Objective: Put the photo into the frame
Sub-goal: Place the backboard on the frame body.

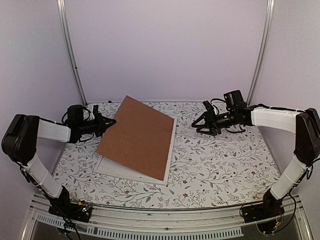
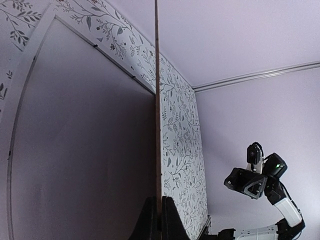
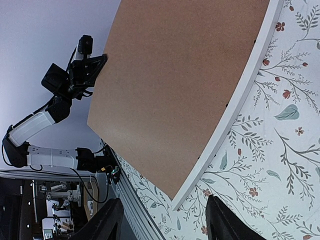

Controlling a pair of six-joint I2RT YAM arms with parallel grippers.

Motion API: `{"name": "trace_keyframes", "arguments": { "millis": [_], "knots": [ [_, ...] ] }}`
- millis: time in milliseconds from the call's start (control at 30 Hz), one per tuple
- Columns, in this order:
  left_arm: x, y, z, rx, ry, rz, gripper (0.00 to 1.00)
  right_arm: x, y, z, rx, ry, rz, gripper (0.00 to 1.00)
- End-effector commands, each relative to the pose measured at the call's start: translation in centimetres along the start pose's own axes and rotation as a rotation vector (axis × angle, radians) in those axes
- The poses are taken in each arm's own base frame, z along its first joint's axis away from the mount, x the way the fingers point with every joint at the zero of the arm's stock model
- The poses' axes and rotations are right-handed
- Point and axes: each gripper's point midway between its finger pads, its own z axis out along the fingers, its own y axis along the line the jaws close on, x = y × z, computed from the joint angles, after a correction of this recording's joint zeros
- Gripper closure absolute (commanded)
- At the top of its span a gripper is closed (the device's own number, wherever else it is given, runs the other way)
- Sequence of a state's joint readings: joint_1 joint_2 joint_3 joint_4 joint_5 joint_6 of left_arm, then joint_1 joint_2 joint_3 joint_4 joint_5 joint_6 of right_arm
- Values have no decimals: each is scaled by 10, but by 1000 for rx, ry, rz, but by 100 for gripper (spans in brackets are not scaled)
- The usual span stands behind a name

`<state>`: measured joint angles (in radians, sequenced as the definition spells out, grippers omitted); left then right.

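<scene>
A brown hardboard backing panel (image 1: 137,137) is tilted up over the frame (image 1: 116,170), high at its left edge and resting low on the right. My left gripper (image 1: 107,123) is shut on that raised left edge. In the left wrist view the panel (image 2: 157,100) shows edge-on between the closed fingers (image 2: 150,222). Below it, the thin white frame (image 2: 30,65) lies flat on the table. My right gripper (image 1: 197,125) hangs open above the table, right of the frame and touching nothing. The right wrist view shows the panel (image 3: 185,75) and the frame's white border (image 3: 240,95). The photo is not in view.
The table wears a floral cloth (image 1: 220,165), with bare cloth to the right of and in front of the frame. A metal rail (image 1: 165,220) runs along the near edge, and upright posts (image 1: 70,50) stand at the back corners.
</scene>
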<state>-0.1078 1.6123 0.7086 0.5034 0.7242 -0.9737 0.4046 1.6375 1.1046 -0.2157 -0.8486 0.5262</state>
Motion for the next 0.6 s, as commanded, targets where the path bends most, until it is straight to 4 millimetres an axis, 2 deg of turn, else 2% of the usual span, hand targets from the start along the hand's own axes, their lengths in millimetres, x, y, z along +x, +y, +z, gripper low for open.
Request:
{"name": "trace_keyframes", "arguments": {
  "millis": [0, 200, 300, 433, 567],
  "knots": [
    [0, -3, 2, 10, -16, 52, 100, 2, -6, 3, -9, 6, -5, 41],
    [11, 8, 9, -49, 22, 69, 99, 3, -9, 5, -8, 10, 4, 41],
    [17, 12, 14, -65, 42, 72, 94, 3, -10, 5, -8, 10, 6, 41],
    [19, 15, 16, -79, 48, 66, 85, 5, -11, 6, -7, 13, 9, 41],
    [18, 19, 16, -130, 47, 86, 69, 6, -12, 6, -5, 14, 11, 41]
  ]
}}
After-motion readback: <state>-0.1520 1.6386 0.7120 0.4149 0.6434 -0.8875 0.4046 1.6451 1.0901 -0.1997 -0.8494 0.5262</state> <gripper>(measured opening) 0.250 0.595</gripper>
